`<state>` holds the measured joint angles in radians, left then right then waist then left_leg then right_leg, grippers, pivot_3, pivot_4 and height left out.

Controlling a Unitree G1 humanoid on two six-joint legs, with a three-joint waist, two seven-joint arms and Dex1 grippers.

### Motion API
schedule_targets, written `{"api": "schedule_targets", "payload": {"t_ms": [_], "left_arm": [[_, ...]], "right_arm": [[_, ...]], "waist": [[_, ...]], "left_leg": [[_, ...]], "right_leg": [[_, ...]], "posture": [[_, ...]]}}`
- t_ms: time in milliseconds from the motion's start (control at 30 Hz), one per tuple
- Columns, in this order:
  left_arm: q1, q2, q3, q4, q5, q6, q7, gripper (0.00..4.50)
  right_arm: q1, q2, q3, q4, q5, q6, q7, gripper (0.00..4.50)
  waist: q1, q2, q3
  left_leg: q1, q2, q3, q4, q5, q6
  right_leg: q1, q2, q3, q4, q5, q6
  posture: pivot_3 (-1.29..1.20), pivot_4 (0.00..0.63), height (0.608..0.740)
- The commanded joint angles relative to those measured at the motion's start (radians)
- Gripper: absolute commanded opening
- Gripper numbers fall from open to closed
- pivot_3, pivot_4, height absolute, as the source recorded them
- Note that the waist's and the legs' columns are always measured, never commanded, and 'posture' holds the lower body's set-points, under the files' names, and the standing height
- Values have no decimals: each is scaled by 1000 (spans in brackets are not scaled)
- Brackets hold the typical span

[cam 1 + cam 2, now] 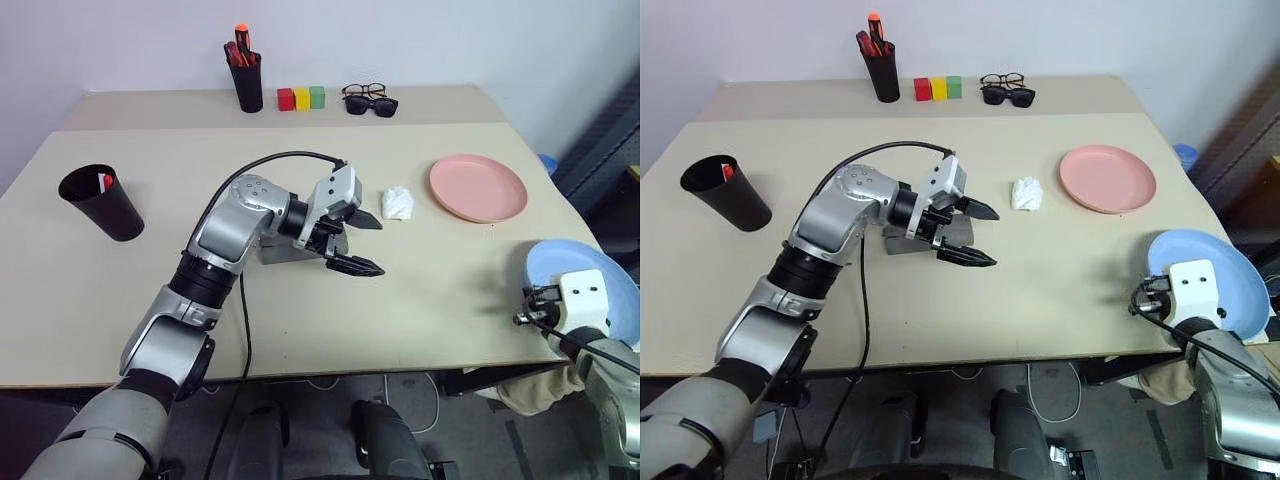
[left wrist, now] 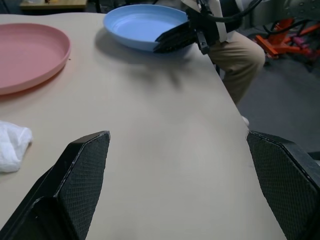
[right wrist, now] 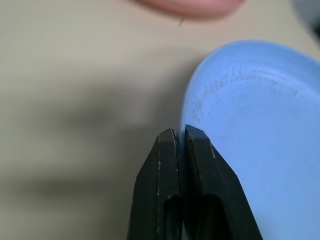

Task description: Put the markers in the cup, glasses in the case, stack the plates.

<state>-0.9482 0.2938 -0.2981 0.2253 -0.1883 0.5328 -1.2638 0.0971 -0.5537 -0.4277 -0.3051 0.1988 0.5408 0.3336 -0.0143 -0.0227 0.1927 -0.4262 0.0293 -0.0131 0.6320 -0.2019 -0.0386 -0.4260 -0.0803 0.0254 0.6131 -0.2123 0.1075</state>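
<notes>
Marker (image 1: 105, 183) sits in the cup (image 1: 100, 203), far left. Case (image 1: 925, 238) lies shut mid-frame behind the spread left claw (image 1: 362, 243). Stacking remains: right claw (image 3: 181, 137) pinches the blue plate (image 1: 585, 278) rim, lower right; pink plate (image 1: 478, 187) above.

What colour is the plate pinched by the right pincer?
Light blue; the right wrist view shows it best, with the right pincer shut on its rim.

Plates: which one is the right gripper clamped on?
The light blue plate at the table's right edge; the right gripper pinches its rim. The salmon pink plate lies farther back, untouched.
</notes>
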Motion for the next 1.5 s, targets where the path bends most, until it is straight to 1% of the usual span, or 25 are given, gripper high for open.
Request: {"api": "schedule_targets", "payload": {"t_ms": [33, 167, 267, 400, 500, 733, 833, 867, 900, 967, 1000, 1033, 1067, 1133, 1167, 1267, 1333, 1500], "left_arm": [[-5, -24, 25, 12, 17, 32, 118, 4500], [3, -59, 40, 27, 23, 73, 247, 4500], [2, -90, 60, 40, 25, 98, 341, 4500], [16, -141, 97, 16, 15, 134, 460, 4500], [25, -171, 118, -23, -3, 167, 515, 4500], [80, -177, 119, -138, -35, 254, 571, 4500], [108, -163, 118, -187, -48, 289, 581, 4500], [115, -158, 118, -201, -51, 298, 584, 4500], [123, -151, 116, -217, -57, 309, 583, 4500], [139, -133, 110, -249, -69, 332, 576, 4500], [146, -125, 107, -261, -74, 340, 572, 4500], [155, -115, 106, -273, -78, 348, 568, 4500], [160, -108, 105, -280, -82, 353, 566, 4500], [165, -93, 108, -287, -89, 358, 565, 4500], [167, -83, 110, -290, -91, 360, 562, 4500], [171, -54, 107, -292, -94, 355, 556, 4500], [182, -11, 75, -291, -70, 316, 533, 4500], [194, 32, 90, -291, -80, 311, 535, 4500]], "right_arm": [[-72, -55, 22, -24, -44, -49, -8, 46], [-185, -101, 97, 46, -85, -99, 15, 46], [-290, -125, 163, 160, -118, -173, 43, 46], [-480, -131, 273, 408, -163, -303, 111, 46], [-588, -123, 323, 589, -190, -403, 145, 46], [-781, -95, 403, 924, -244, -601, 180, 46], [-865, -78, 427, 1075, -264, -667, 181, 953], [-887, -73, 430, 1116, -268, -685, 181, 1389], [-908, -69, 434, 1154, -273, -703, 180, 1954], [-946, -63, 439, 1218, -287, -743, 157, 2914], [-961, -61, 439, 1242, -293, -761, 144, 3462], [-974, -57, 431, 1250, -287, -772, 140, 3912], [-984, -53, 425, 1258, -281, -780, 139, 3912], [-995, -27, 392, 1234, -218, -763, 186, 3912], [-991, -3, 373, 1201, -167, -730, 232, 3912], [-970, 53, 344, 1129, -77, -645, 327, 3912], [-958, 84, 344, 1117, -61, -623, 349, 3912], [-967, 139, 352, 1165, -54, -607, 364, 3912]], "waist": [[0, 0, 0], [1, 0, 0], [0, 0, 0], [-1, 0, 0], [-1, 0, 0], [-4, 1, 1], [-7, 1, 1], [-8, 1, 1], [-9, 1, 1], [-8, 1, 1], [-8, 1, 1], [-7, 1, 1], [-7, 1, 1], [-7, 1, 1], [-7, 1, 1], [-10, 1, 1], [-10, 1, 1], [-6, 2, 1]], "left_leg": [[0, 0, 0, 0, 0, 0], [0, 0, 0, 0, 0, 0], [0, 0, 0, 0, 0, 0], [0, 0, 0, 0, 0, 0], [0, -1, 0, -1, 0, 0], [0, -1, 0, -1, 0, 0], [0, -1, 0, -1, 0, 0], [0, -1, 0, -1, 0, 0], [1, -1, 0, -1, 0, 0], [1, -1, 0, -1, 0, 0], [0, -1, 0, -2, 0, 0], [0, -1, 0, -1, 0, 0], [0, -1, 0, -2, 0, 0], [0, -1, 0, -1, 0, 0], [0, -1, 0, -1, 0, 0], [1, -1, 0, -1, 0, 0], [1, -1, -1, -1, 0, 0], [1, -1, -1, -1, 0, 0]], "right_leg": [[0, 0, 0, 0, 0, 0], [0, 0, 0, 0, 0, 0], [0, 0, 0, 0, 0, 0], [0, 0, 0, 0, 0, 1], [0, 0, 0, 0, 0, 1], [0, 0, 0, 0, 2, 5], [0, 0, 0, 0, 2, 5], [0, 0, 0, 0, 2, 5], [0, 0, 0, 0, 2, 5], [0, 0, 0, 1, 2, 5], [0, 0, 0, 1, 2, 5], [0, 0, 0, 1, 2, 5], [0, 0, 0, 1, 2, 5], [0, 0, 0, 1, 2, 5], [0, 0, 0, 1, 2, 5], [0, 0, 1, 1, 2, 5], [0, 1, 0, 2, 2, 5], [0, 1, 0, 2, 2, 5]], "posture": [[0, 150, 740], [0, 150, 740], [0, 150, 740], [0, 150, 740], [0, 150, 740], [0, 150, 740], [0, 150, 740], [0, 150, 740], [0, 150, 740], [0, 150, 740], [0, 150, 740], [0, 150, 740], [0, 150, 740], [0, 150, 740], [0, 150, 740], [0, 150, 740], [0, 150, 740], [0, 150, 740]]}}
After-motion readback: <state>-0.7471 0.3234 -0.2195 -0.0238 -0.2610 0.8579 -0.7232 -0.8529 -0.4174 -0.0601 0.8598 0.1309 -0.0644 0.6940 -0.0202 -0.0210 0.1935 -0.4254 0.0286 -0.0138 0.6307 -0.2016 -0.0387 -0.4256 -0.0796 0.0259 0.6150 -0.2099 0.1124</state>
